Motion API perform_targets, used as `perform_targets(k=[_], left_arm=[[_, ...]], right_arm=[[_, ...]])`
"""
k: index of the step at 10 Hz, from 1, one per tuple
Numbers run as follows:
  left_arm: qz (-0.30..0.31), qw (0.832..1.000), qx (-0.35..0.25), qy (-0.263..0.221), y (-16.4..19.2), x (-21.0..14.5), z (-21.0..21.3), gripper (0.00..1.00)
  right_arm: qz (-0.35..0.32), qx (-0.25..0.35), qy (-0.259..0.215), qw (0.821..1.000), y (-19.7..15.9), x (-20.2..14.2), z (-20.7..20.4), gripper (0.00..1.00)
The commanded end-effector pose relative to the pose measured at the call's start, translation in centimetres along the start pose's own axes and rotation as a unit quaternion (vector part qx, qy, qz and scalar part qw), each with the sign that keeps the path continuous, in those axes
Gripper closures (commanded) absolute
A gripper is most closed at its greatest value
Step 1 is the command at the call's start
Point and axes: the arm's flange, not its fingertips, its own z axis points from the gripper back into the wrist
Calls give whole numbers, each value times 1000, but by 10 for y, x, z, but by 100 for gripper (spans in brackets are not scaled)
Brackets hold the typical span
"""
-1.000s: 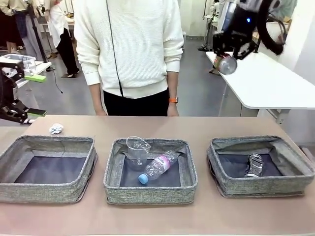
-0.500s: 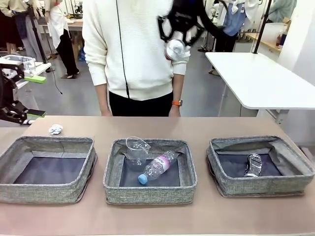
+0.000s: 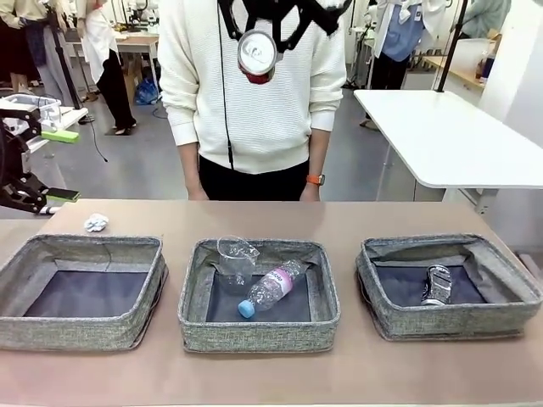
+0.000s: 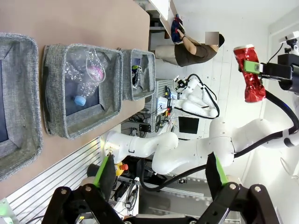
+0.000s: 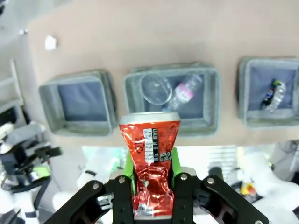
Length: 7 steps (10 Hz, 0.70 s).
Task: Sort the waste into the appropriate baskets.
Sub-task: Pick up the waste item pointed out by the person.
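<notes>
High at the top centre, in front of the person's chest, my right gripper (image 3: 257,47) is shut on a dented red can (image 3: 257,58); the right wrist view has that can (image 5: 150,158) upright between the green pads, far above the table. At the left edge my left gripper (image 3: 61,166) stands open and holds nothing, its fingers (image 4: 105,170) spread wide. A clear cup (image 3: 236,254) and a blue-capped bottle (image 3: 271,288) lie in the middle basket (image 3: 259,335). The crushed silver can (image 3: 438,284) lies in the right basket (image 3: 450,324). Nothing lies in the left basket (image 3: 81,332). A white paper ball (image 3: 97,222) sits behind it.
A person in a white sweater (image 3: 254,102) stands at the table's far edge, hands down. A white side table (image 3: 450,136) stands at the back right. Bare tabletop runs in front of and behind the baskets.
My right gripper has carried the red can leftward, from the upper right to the top centre. The left gripper and the things in the baskets have stayed put.
</notes>
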Motion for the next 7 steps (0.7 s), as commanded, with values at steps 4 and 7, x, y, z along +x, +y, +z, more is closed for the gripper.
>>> perform_targets(k=[4, 7], left_arm=[[-8, 1000, -7, 1, -1, -1, 0, 0], [-8, 1000, -7, 1, -1, -1, 0, 0]], right_arm=[[1, 7, -5, 1000, -1, -2, 9, 67], [1, 7, -5, 1000, -1, -2, 9, 67]])
